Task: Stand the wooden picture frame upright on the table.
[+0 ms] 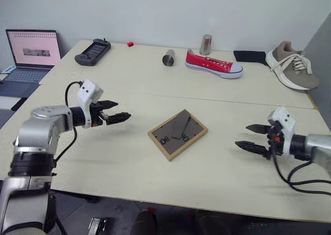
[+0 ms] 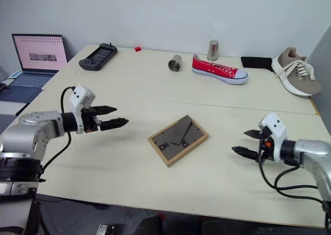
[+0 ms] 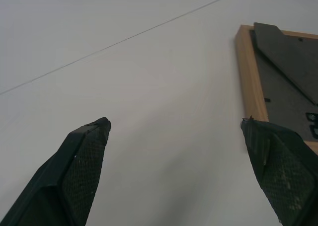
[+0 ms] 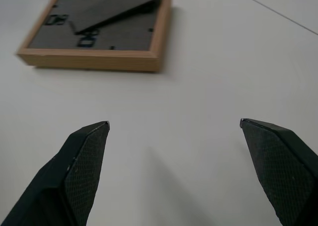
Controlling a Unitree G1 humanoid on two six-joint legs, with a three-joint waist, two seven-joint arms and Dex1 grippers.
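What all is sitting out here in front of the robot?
wooden picture frame: one, light wood with dark grey back, lying face down mid-table
table: one, pale cream, seam across it
red sneaker: one, red with white sole, far side
beige sneaker: one, beige with white laces, far right edge
metal cups: two, silver, one upright behind the red sneaker, one on its side beside it
game controller: one, dark grey, far left
small red item: one, far edge
black cloth: one, between the sneakers
laptop: one, open, left of table
left end effector: black fingers, open, left of frame
right end effector: black fingers, open, right of frame
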